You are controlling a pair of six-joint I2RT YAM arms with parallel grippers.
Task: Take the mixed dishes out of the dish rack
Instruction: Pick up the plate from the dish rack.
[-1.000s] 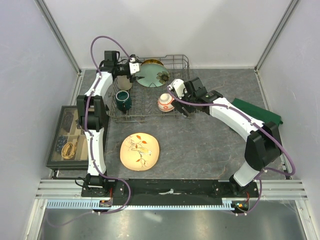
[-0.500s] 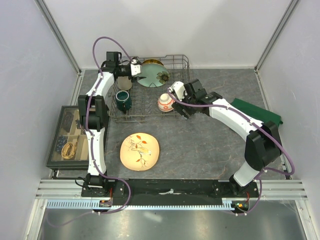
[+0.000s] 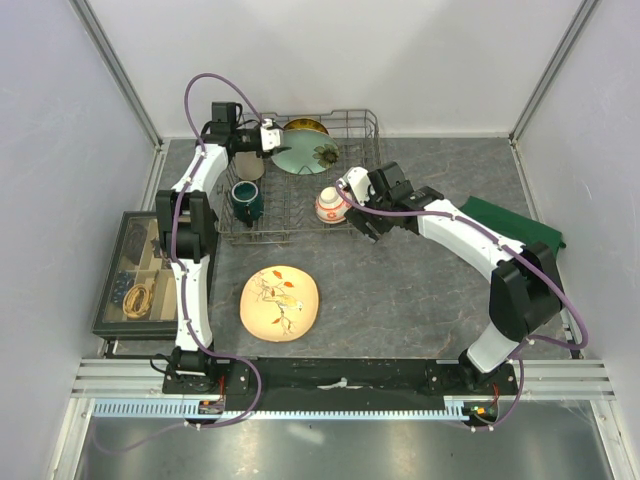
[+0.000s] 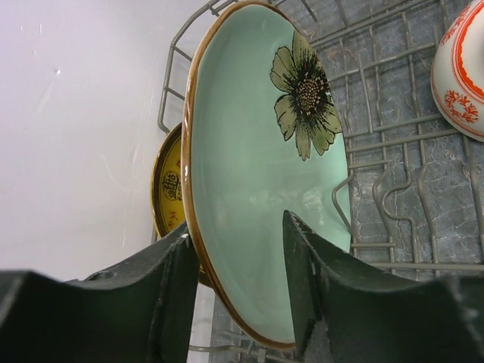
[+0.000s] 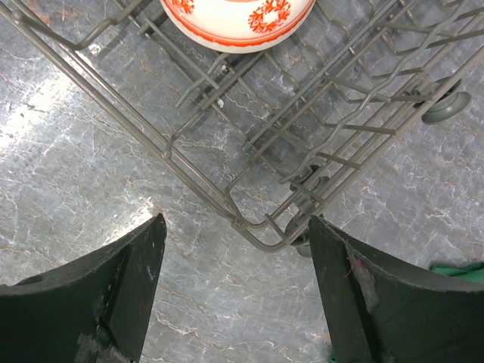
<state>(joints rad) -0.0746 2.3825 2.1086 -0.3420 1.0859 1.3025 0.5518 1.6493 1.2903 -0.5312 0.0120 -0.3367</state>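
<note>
wrist-only: left gripper [image 4: 238, 249] astride pale-green plate [image 4: 249, 166]

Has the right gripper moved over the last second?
Yes, slightly. In the top view the right gripper has shifted toward the near edge, closing on the front right corner of the rack, by the bowl.

Scant room, seemingly, between pale-green plate [image 4: 242, 189] and yellow plate [image 4: 169, 189] just behind.
</note>
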